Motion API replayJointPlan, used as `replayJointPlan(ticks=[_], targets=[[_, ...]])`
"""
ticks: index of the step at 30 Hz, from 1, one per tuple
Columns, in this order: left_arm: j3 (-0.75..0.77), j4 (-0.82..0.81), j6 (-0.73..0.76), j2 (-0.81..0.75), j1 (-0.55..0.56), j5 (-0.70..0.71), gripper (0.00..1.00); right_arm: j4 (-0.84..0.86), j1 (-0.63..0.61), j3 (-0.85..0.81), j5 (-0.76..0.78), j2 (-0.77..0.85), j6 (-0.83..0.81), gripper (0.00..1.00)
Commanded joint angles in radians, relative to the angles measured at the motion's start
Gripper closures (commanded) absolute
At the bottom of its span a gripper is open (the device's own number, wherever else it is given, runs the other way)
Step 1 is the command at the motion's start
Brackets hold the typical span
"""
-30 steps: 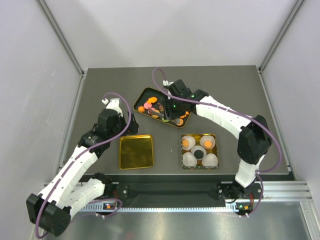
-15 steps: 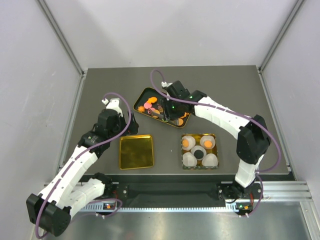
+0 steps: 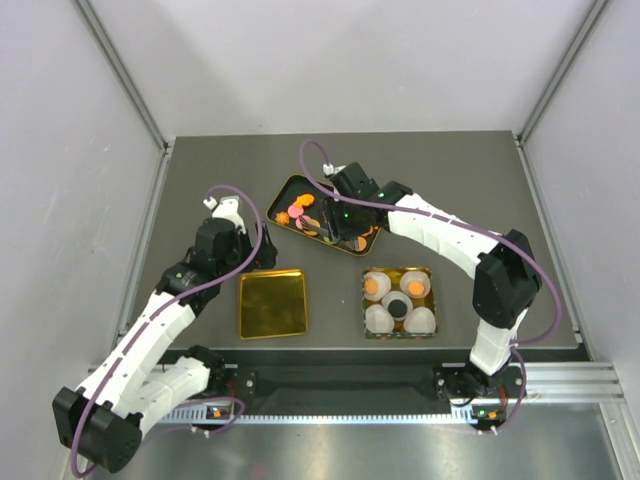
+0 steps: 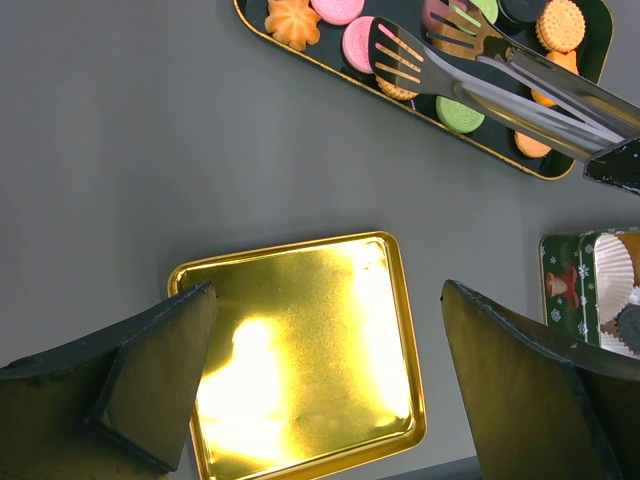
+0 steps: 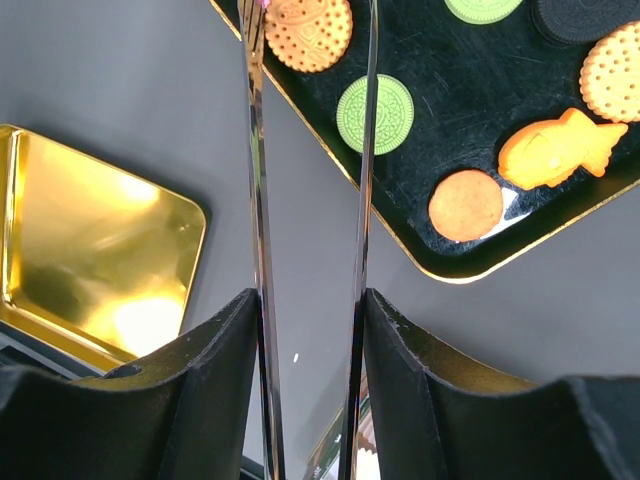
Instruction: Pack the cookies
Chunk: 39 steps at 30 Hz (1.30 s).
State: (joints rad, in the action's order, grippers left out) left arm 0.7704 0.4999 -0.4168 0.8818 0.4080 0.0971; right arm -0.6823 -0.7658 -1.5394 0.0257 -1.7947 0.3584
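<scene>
My right end effector [image 5: 310, 335] grips tongs [image 5: 258, 150] above the cookies [image 5: 375, 113]. My left end effector [image 4: 325, 300] gapes wide and empty over a gold tray [image 4: 300, 380].

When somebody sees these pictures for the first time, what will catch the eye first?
First, the metal tongs clamped in the right gripper, their slotted tips over the colourful cookies in the black tray farther back. Next, the shiny gold tray, lying bare nearer the arm bases, directly under the wide-open left gripper.
</scene>
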Motion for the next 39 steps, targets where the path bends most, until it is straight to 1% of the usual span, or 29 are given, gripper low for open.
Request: replayJointPlan(ticks=[1,8,21,23,25,28,39], targets=[[0.023,-0.032,0.009,-0.014,-0.005,0.001,0.01,0.003,-0.018,-0.045,0.003,0.018,-0.015,0.56],[0.023,-0.029,0.009,-0.014,-0.003,0.003,0.01,-0.005,-0.023,-0.044,-0.015,0.015,-0.019,0.57],[0.024,-0.031,0.009,-0.012,-0.003,0.006,0.01,-0.006,-0.027,-0.025,0.008,0.027,-0.025,0.58],[0.024,-0.031,0.009,-0.015,-0.005,0.006,0.01,-0.008,-0.026,-0.028,0.005,0.031,-0.029,0.6],[0.024,-0.032,0.009,-0.015,-0.005,0.007,0.01,-0.014,-0.027,-0.033,0.008,0.031,-0.032,0.65],[0.024,-0.029,0.009,-0.015,-0.003,0.009,0.01,-0.029,-0.023,-0.044,0.017,0.044,-0.039,0.7],[0.021,-0.029,0.009,-0.014,-0.003,0.009,0.01,-0.082,0.026,-0.074,0.043,0.181,-0.059,0.71]])
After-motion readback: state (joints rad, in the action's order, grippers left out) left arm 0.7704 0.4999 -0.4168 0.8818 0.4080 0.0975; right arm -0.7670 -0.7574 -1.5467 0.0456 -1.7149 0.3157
